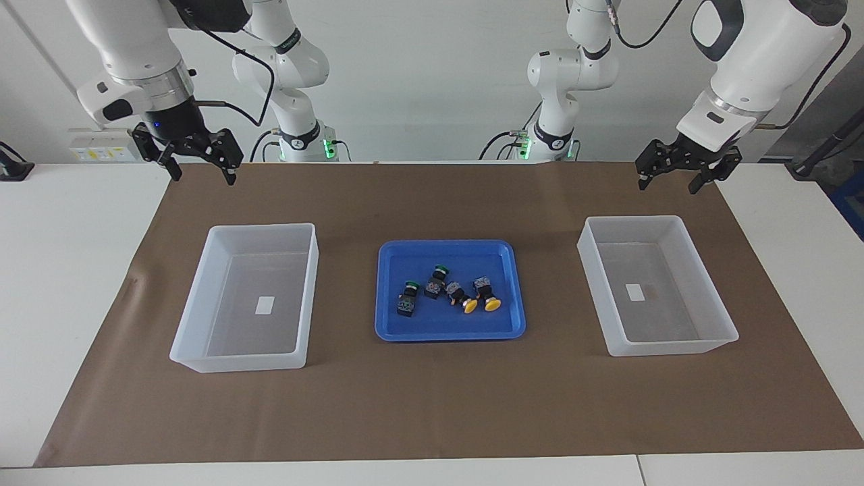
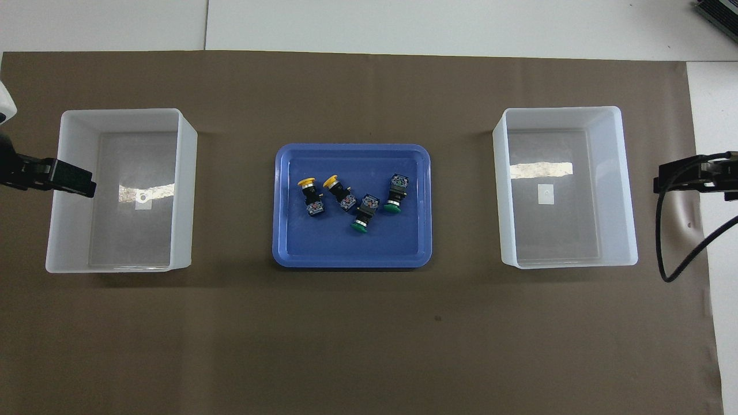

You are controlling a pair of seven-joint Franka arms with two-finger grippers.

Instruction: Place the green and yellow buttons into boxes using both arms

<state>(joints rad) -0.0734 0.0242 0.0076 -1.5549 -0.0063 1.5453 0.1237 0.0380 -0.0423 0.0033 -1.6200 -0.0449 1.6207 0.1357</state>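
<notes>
Four buttons lie together in the blue tray [image 1: 449, 329]: two with green caps [image 1: 412, 287] [image 1: 441, 270] and two with yellow caps [image 1: 470, 306] [image 1: 493, 305]. The overhead view shows the green ones [image 2: 358, 228] [image 2: 392, 207] and the yellow ones [image 2: 307, 183] [image 2: 331, 182]. Two translucent white boxes stand beside the tray, one at the right arm's end [image 1: 262, 228] [image 2: 628, 190] and one at the left arm's end [image 1: 634, 221] [image 2: 185, 190]. Both hold only a sticker. My right gripper [image 1: 202, 177] [image 2: 663, 178] and left gripper [image 1: 668, 186] [image 2: 81, 181] hang open and empty, high over the mat by their boxes.
A brown mat [image 1: 432, 405] covers the white table [image 1: 61, 283]. The blue tray [image 2: 346, 248] sits in the middle between the boxes. A black cable [image 2: 671, 253] hangs from the right arm over the mat's edge.
</notes>
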